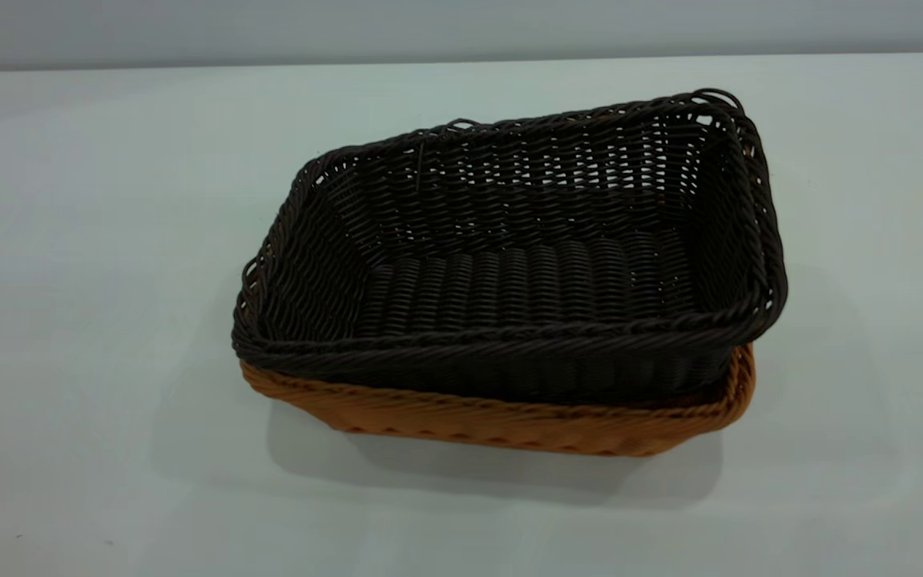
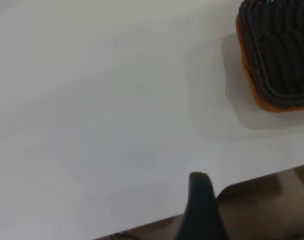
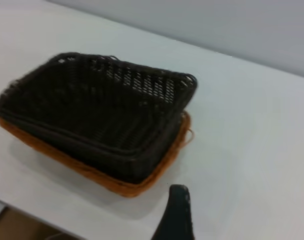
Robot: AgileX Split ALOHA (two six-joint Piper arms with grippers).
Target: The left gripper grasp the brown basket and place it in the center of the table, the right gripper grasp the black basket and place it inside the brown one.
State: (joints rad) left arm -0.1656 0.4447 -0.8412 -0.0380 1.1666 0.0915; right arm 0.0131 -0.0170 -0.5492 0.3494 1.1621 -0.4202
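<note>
The black basket (image 1: 509, 272) sits inside the brown basket (image 1: 509, 425) near the middle of the table (image 1: 93, 320). It lies tilted, with its right end raised over the brown rim. Neither gripper shows in the exterior view. The left gripper (image 2: 237, 192) is open and empty, one finger (image 2: 199, 200) showing, well away from the black basket (image 2: 287, 50) and the brown basket's rim (image 2: 252, 85). The right gripper (image 3: 217, 200) is open and empty, one finger (image 3: 179, 210) showing, well away from both baskets.
Bare white tabletop surrounds the baskets on all sides. The left wrist view shows the table's edge (image 2: 242, 180) with brown floor (image 2: 272, 210) beyond it. A grey wall (image 1: 461, 28) runs behind the table.
</note>
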